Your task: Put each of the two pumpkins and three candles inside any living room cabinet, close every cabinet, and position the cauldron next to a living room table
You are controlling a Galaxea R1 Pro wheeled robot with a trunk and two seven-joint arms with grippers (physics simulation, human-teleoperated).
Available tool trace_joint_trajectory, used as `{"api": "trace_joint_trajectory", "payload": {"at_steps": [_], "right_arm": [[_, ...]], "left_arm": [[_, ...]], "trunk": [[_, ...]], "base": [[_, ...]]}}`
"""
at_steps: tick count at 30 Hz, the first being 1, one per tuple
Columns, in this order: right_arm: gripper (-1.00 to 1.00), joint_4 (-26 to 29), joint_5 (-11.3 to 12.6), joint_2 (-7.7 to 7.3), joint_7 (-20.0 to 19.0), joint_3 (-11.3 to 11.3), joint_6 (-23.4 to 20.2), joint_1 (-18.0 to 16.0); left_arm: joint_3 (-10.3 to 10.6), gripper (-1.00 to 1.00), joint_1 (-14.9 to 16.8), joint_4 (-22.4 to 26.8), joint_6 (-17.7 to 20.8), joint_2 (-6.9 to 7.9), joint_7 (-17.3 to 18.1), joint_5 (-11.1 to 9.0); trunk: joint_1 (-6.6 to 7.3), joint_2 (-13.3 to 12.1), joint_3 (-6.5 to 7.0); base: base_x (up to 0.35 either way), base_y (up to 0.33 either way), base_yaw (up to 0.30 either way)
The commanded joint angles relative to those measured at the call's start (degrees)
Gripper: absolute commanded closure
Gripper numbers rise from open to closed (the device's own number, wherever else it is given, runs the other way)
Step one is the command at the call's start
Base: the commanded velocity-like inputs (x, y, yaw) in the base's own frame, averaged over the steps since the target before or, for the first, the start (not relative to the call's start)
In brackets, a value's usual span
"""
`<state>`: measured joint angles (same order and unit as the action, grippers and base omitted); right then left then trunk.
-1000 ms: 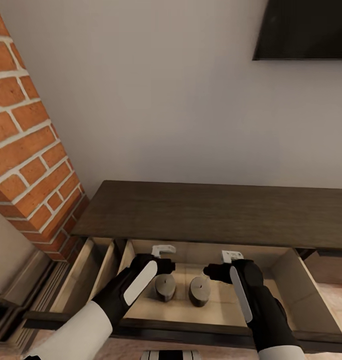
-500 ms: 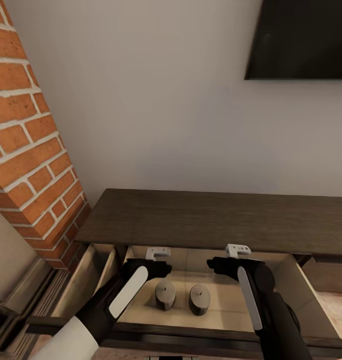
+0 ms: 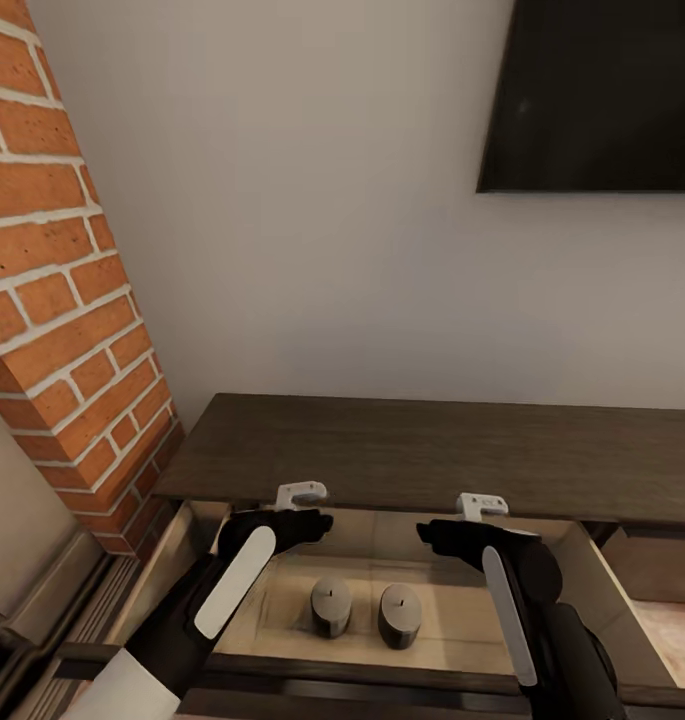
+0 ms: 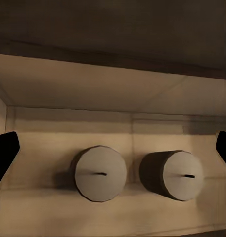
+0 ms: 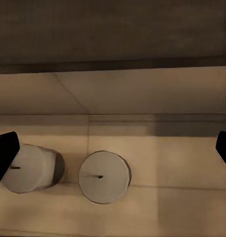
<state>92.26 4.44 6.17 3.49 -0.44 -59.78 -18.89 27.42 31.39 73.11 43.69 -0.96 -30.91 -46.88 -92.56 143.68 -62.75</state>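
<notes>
The long dark-brown cabinet (image 3: 432, 440) stands against the wall with its drawer (image 3: 462, 640) pulled out toward me. Two grey candles (image 3: 331, 603) (image 3: 399, 612) stand upright side by side on the drawer's pale floor. They also appear in the left wrist view (image 4: 100, 173) (image 4: 174, 175) and the right wrist view (image 5: 23, 168) (image 5: 103, 177). My left gripper (image 3: 300, 497) and right gripper (image 3: 479, 507) hover above the drawer's back part, both open and holding nothing. Black fingertips (image 4: 4, 155) (image 5: 4, 153) sit at the picture edges, wide apart. The pumpkins and cauldron are out of view.
A red brick chimney (image 3: 62, 300) rises at the left, close to the cabinet's end. A dark screen (image 3: 592, 95) hangs on the white wall above the cabinet. The drawer's dark front rail (image 3: 382, 690) lies nearest to me.
The head view has tilted up, so the screen sits lower in the picture. Both grippers have risen away from the candles and spread a little apart. The candles have not moved.
</notes>
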Motion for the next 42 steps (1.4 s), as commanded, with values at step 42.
{"api": "trace_joint_trajectory", "payload": {"at_steps": [42], "right_arm": [[-1.0,0.2,0.06,-0.13,0.38,6.56,-0.22,-5.95]], "left_arm": [[-4.88,-1.0,-5.09,3.85,-4.4,0.35,-0.14,-0.4]], "trunk": [[0.14,-0.05,1.06]], "base": [[-0.027,-0.017,0.216]]}}
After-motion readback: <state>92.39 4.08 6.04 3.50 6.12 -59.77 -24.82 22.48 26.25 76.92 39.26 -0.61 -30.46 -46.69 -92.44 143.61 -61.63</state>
